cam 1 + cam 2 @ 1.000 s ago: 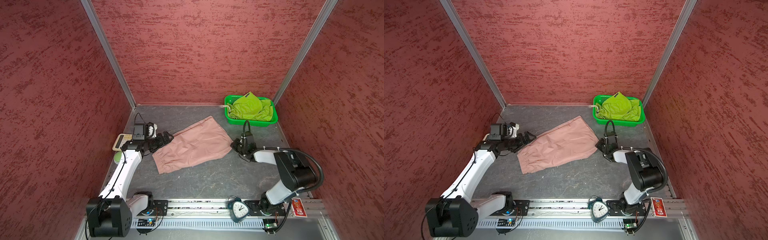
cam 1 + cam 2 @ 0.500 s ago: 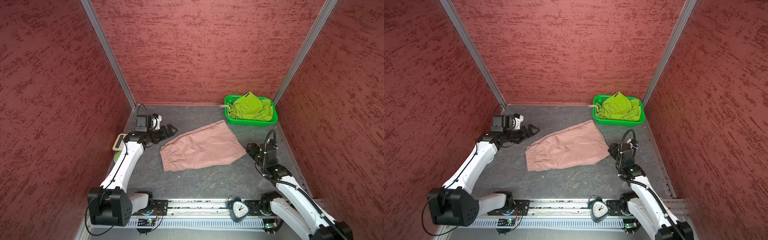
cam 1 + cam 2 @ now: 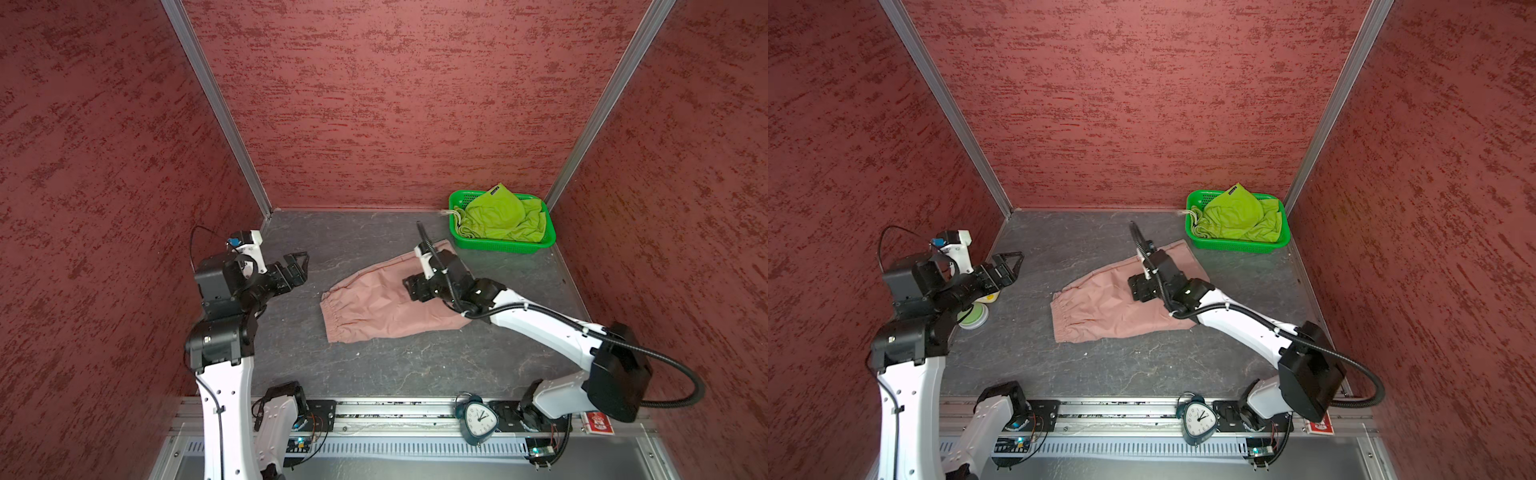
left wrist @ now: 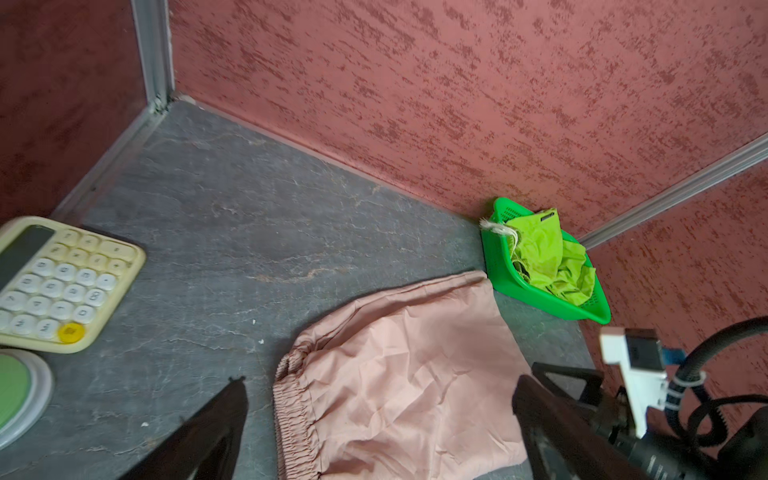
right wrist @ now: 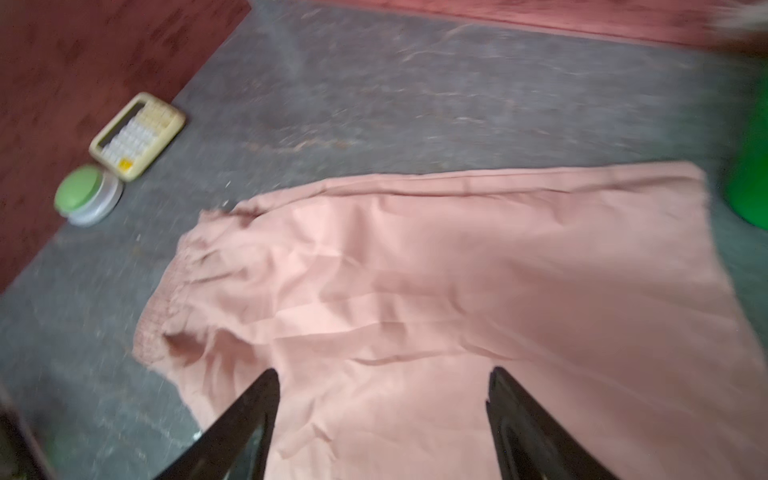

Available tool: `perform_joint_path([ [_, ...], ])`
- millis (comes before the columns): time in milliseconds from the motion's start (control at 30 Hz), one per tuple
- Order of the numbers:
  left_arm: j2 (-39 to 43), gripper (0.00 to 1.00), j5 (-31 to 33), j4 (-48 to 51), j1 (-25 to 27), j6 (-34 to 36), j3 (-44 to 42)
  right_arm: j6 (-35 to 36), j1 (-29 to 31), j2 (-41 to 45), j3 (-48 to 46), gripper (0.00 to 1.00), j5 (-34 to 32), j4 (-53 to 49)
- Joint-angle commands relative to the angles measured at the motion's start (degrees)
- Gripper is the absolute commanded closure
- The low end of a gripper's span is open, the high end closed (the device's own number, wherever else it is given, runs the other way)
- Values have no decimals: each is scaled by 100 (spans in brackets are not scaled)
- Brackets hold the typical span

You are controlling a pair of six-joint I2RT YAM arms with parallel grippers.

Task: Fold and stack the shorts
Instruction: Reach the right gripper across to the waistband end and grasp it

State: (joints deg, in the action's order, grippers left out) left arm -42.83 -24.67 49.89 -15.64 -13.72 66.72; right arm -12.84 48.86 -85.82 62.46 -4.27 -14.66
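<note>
Since a second ago my right arm has swung back in over the pink shorts (image 3: 374,303), and its pincer, then shut at their right edge, has let go; the shorts have slid rightward and lie flatter; my left arm has lifted away from the waistband.

The only mark on the clothing is a small black logo (image 3: 494,192) on the green shorts (image 3: 498,216), too small to read.

The pink shorts lie flat mid-table (image 3: 374,365), gathered waistband toward my left arm, far hem just beside the basket (image 3: 503,248). The right pincer (image 3: 409,286) hangs over their middle, jaws spread, nothing between them; in the right wrist view its fingers (image 5: 249,415) frame bare pink cloth, and I cannot tell whether the tips touch it. The left pincer (image 3: 297,264) is raised, spread wide and empty, well off the waistband to the left.

The green shorts sit bunched in the basket at the far right corner, drawstring over the rim. A cream calculator (image 4: 62,282) lies near my left arm, key markings too faint to read; the clock (image 3: 478,419) on the front rail shows numerals I cannot make out; the print on the red card (image 3: 598,422) is illegible.
</note>
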Motion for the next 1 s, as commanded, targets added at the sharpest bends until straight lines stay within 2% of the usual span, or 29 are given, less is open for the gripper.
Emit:
perform_joint_path([
  [0,309,1,273,517,-194,121,197,1231,635,-441,343,17,39,346],
  [300,697,1,445,1203,-396,-122,421,2459,1884,-1753,1140,8,-393,387],
  [633,693,1,946,1215,-443,8,299,3325,2427,-3250,2072,5,-1337,555],
  [800,340,1,715,930,-646,129,145,3708,2445,-3816,2323,5,-1834,923],
  [967,-12,1,37,633,-1116,116,39,4028,2445,-4391,2835,5,-2099,938],
])
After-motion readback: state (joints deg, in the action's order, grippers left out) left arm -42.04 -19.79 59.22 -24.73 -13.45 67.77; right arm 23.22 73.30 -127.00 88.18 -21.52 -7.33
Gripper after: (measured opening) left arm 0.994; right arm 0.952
